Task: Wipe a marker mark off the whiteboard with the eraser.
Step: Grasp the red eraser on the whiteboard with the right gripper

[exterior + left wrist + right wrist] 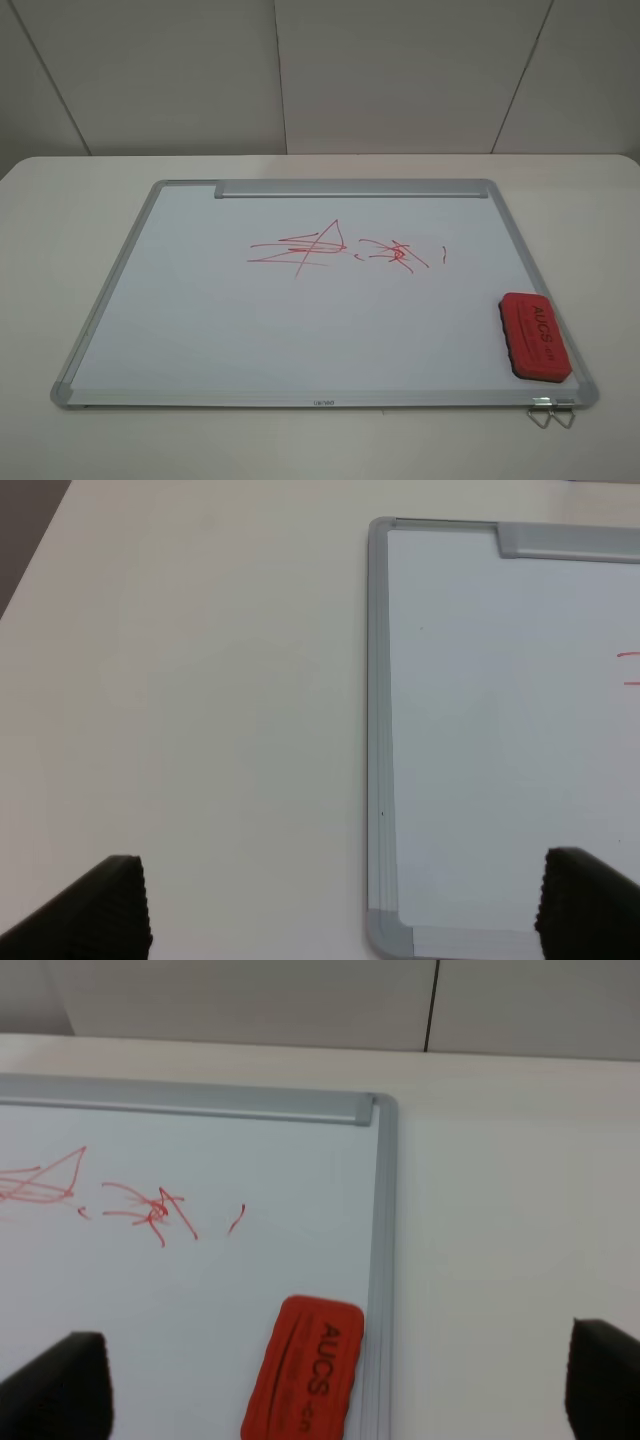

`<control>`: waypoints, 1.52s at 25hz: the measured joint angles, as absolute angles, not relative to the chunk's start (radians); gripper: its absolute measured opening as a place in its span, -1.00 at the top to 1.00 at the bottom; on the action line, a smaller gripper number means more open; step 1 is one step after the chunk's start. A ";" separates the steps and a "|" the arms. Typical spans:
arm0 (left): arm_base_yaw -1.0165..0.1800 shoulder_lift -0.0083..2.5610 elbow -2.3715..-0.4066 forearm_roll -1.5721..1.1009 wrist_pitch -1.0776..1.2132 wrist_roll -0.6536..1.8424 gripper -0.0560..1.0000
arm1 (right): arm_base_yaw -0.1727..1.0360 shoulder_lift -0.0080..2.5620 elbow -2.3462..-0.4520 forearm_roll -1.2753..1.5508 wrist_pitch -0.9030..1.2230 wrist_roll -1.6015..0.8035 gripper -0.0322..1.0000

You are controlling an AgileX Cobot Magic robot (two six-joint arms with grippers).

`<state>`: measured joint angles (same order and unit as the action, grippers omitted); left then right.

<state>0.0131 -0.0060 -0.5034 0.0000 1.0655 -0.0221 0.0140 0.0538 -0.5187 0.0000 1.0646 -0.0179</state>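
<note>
The whiteboard (pixel 200 320) lies flat on the table. Near its middle is the marker mark (pixel 300 250), long red lines crossed by a peak; part of it shows in the right wrist view (pixel 45 1180) and its line ends in the left wrist view (pixel 628 668). The red eraser (pixel 534 336) rests on the board's near right corner, dark base down. My right gripper (pixel 330 1385) hangs open short of the eraser (pixel 305 1370), holding nothing. My left gripper (pixel 350 910) is open and empty. Neither arm shows in the exterior high view.
A smaller red squiggle (pixel 398 254) with a short dash sits right of the mark. The silver tray bar (pixel 350 188) runs along the board's far edge. Metal clips (pixel 550 412) stick out at the near right corner. White table (pixel 60 230) surrounds the board; a wall stands behind.
</note>
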 joint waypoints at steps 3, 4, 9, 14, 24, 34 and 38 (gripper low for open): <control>0.013 -0.006 -0.503 0.000 1.065 -0.022 -0.57 | 0.014 0.212 -0.519 0.019 1.064 -0.018 -0.66; 0.013 -0.006 -0.503 0.000 1.065 -0.022 -0.57 | 0.014 0.283 -0.520 0.043 1.063 -0.018 -0.66; 0.013 -0.006 -0.503 0.000 1.065 -0.022 -0.57 | 0.014 0.638 -0.619 0.177 1.035 -0.018 -0.66; 0.013 -0.006 -0.503 0.000 1.065 -0.022 -0.57 | 0.138 0.938 -0.774 0.174 1.040 0.000 -0.66; 0.013 -0.006 -0.503 0.000 1.065 -0.022 -0.57 | 0.280 1.320 -0.831 0.020 0.928 0.387 -0.66; 0.013 -0.006 -0.503 0.000 1.065 -0.022 -0.57 | 0.281 1.474 -0.832 -0.013 0.847 0.443 -0.66; 0.013 -0.006 -0.503 0.000 1.065 -0.022 -0.57 | 0.281 1.474 -0.832 -0.019 0.846 0.443 -0.66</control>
